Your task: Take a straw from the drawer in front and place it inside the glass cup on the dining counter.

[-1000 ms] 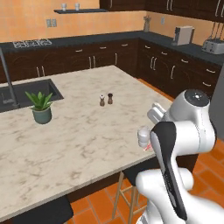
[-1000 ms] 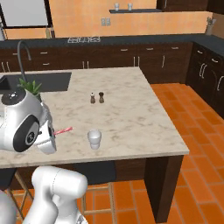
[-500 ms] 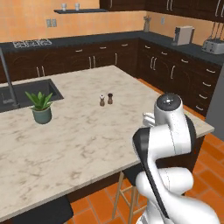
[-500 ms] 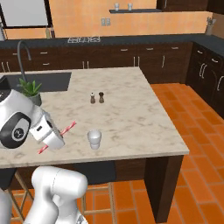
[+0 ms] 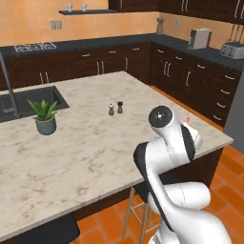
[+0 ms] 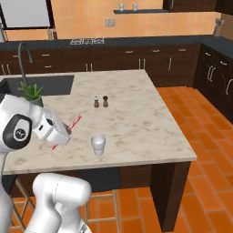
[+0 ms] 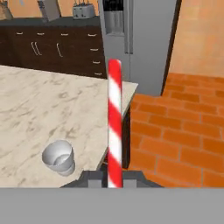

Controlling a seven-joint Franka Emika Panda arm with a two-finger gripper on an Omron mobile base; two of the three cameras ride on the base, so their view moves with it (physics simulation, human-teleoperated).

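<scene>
The gripper (image 6: 68, 132) is clamped shut on the straw (image 6: 75, 122), which sticks out past the fingers as a red-and-white striped stick, tilted up and away from the hand. Since a second ago the arm has swung: in the right base view the hand was lower and further left, with the straw pointing toward the cup (image 6: 98, 144); now the hand sits higher over the counter (image 6: 136, 118) and the straw's tip is up and left of the cup, not touching it. In the hand view the straw (image 7: 114, 122) runs straight up the middle, and the cup (image 7: 58, 157) stands empty to its lower left, near the counter (image 7: 43, 105) edge. The shakers (image 6: 100, 101) and the plant (image 5: 44, 114) have not moved.
</scene>
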